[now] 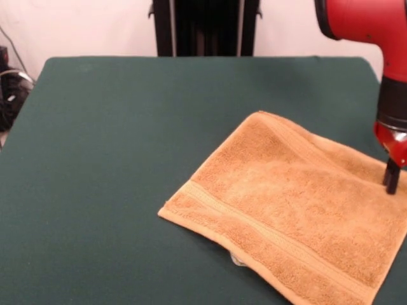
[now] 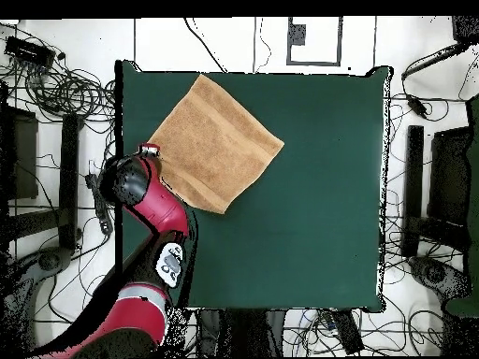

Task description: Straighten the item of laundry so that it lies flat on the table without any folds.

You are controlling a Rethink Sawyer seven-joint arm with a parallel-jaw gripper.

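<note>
The towel (image 1: pixel 286 210) lies nearly flat near a corner of the table (image 1: pixel 114 159), with only soft ripples left to smooth, while the gripper (image 1: pixel 392 180) presses its edge, fingers seemingly closed, though I cannot tell.

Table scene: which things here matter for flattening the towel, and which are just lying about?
Part of the job:
- towel, spread out with a soft ripple
- green table
- claw, at the towel's edge

Just lying about:
- cables on the floor
- black stands beside the table
</note>
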